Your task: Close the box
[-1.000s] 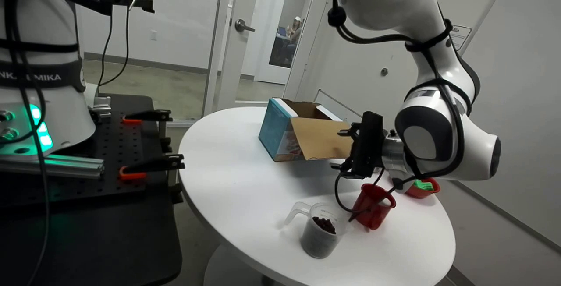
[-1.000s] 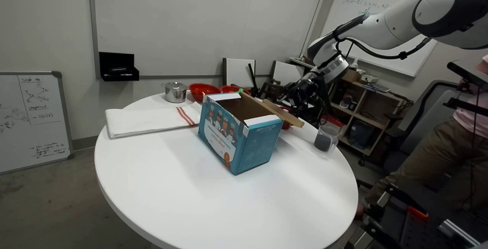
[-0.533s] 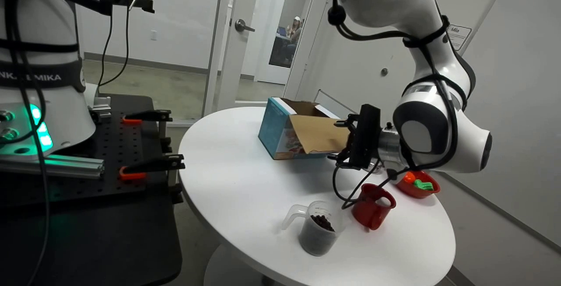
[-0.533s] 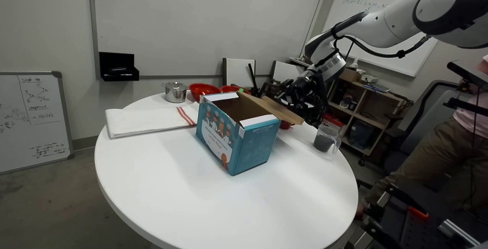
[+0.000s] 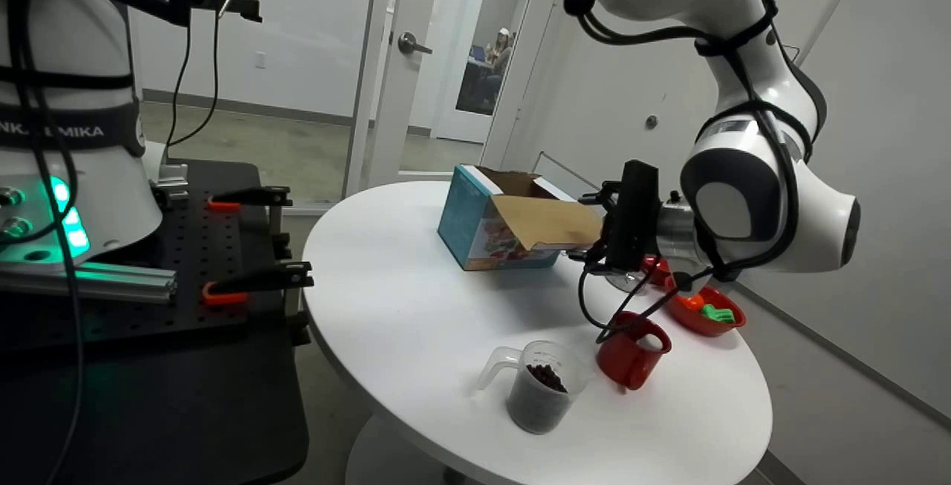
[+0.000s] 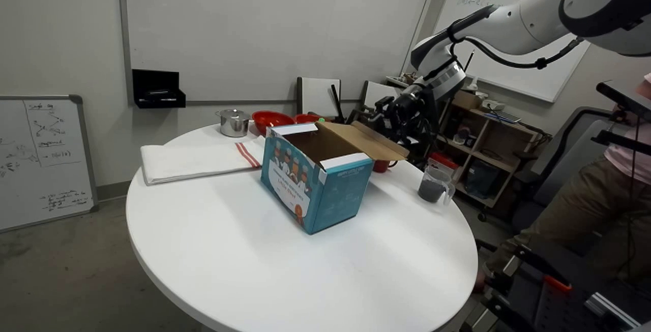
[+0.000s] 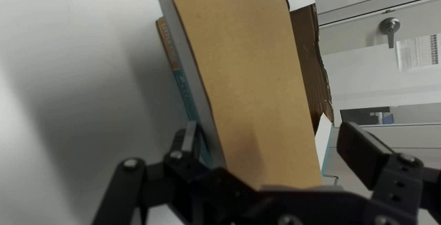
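- Both exterior views: we get flat, diffuse indoor light; white worktop reads bright, box drops a soft-edged shadow on it.
- In an exterior view, green glow from the base light tints the metal rail; black bench loses most detail, verticals lean.
- In an exterior view, shelf and chair sit dim; we can't read the smaller scrawl on the standing whiteboard; worktop looks stretched toward the bottom edge.
- Wrist view: brightest toward the left, broad grey shadows across the worktop, faint shade on the flap.
- Pincer sits close to the lens, slightly out of focus; the box's printed edge looks soft.
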`<state>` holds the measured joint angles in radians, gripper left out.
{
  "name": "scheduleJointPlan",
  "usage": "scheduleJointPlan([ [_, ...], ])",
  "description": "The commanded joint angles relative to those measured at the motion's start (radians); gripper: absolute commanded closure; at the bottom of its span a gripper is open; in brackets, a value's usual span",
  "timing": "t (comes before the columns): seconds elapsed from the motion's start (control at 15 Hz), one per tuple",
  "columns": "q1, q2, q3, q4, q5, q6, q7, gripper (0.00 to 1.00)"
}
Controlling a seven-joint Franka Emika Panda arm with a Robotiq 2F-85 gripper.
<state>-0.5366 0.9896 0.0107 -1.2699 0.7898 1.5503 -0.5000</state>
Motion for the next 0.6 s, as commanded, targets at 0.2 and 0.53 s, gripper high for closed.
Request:
scheduleJointPlan([
  [0.2, 0.024, -0.168, -0.012, -0.153, 0.035, 0.081, -0.030, 0.00],
  [0.53, 0.060, -0.263, -0.025, -0.246, 0.025, 0.096, -0.034, 0.00],
])
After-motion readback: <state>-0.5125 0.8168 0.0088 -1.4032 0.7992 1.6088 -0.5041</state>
